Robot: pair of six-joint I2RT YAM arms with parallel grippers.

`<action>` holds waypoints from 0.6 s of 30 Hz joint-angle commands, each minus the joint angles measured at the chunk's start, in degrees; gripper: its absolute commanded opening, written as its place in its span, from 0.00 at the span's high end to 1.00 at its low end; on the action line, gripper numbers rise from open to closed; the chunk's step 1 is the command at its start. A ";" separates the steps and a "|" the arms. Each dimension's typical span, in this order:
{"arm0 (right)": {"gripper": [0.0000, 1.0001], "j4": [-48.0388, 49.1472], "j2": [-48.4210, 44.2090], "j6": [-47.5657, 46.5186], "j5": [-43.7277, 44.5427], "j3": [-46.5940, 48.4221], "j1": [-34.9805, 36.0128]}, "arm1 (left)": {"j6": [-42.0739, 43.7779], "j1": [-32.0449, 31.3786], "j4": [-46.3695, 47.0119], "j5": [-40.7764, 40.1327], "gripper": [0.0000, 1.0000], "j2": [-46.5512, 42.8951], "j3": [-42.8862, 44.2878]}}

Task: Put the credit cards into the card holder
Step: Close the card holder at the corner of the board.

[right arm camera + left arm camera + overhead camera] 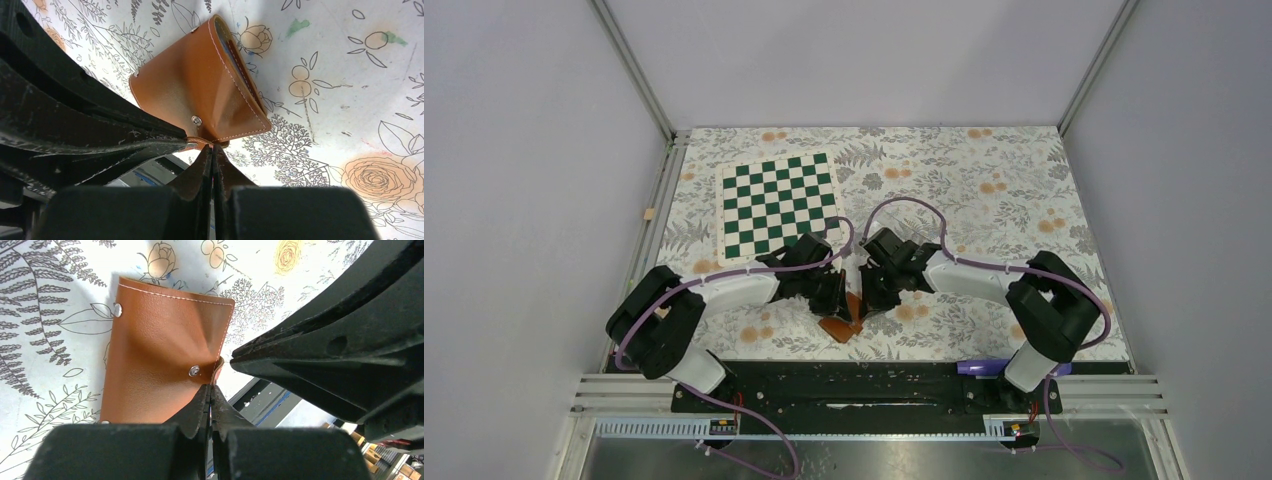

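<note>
Left pincer (210,388), card holder (160,355), right pincer (212,146)

holder (210,85): brown leather, pale stitching, metal snap (197,120)
state: folded over, one end splayed open into a wedge
inside: blue-grey edge shows in the open mouth; card or sleeve, can't tell
where: on floral table (1024,200), centre, toward near edge
</note>
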 commanded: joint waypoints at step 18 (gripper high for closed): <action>0.97 -2.87 8.01 -2.22 1.62 6.67 -0.20 | 1.88 0.14 1.22 -4.92 1.00 0.98 3.02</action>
